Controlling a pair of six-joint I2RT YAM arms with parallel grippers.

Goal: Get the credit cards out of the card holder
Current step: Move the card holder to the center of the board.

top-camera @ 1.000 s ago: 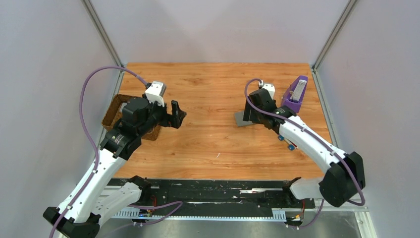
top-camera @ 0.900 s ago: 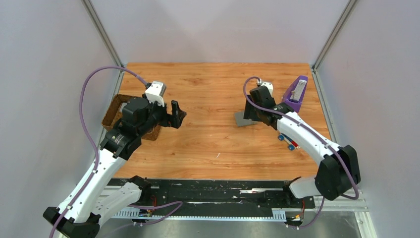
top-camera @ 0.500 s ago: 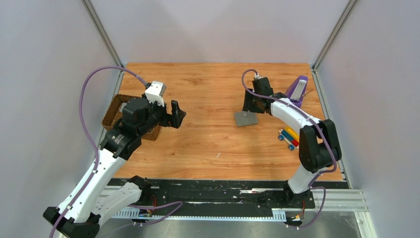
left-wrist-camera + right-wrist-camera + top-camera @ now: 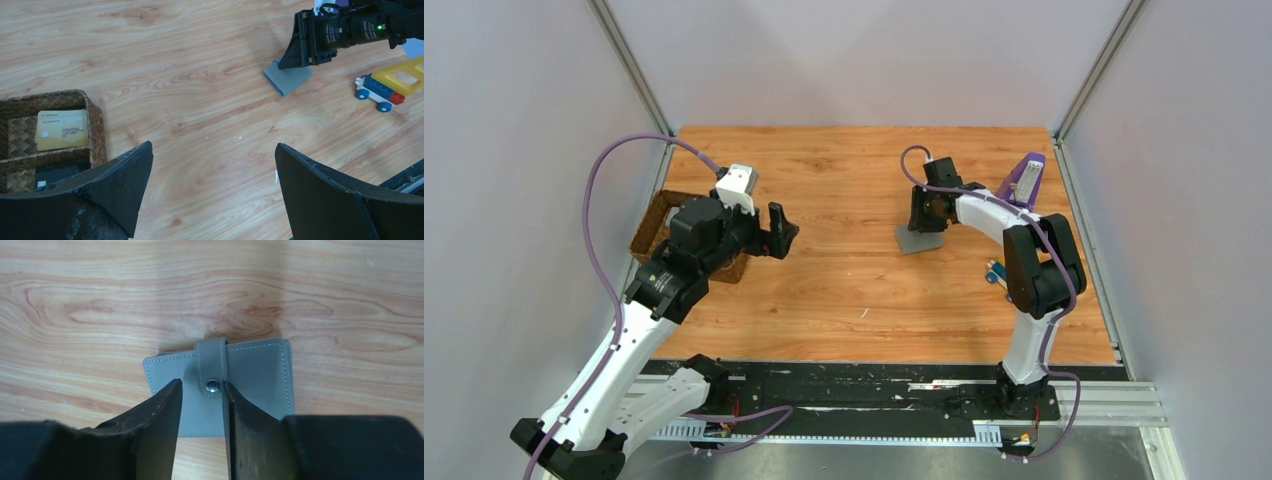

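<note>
Grey card holder [image 4: 255,385], right claw [image 4: 202,386] at edge

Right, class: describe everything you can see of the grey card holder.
The card holder is a grey, leather-like wallet with pale edge stitching. It lies flat and closed on the wooden table, its strap fastened by a metal snap. The right end effector is over it, fingertips flanking the snap; contact is unclear.

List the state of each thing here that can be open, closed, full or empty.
card holder: closed, snap strap fastened, lying flat.
right gripper: narrowly open, over the snap strap.
left gripper: wide open, empty.
woven tray: holds a gold card in one compartment.
</note>
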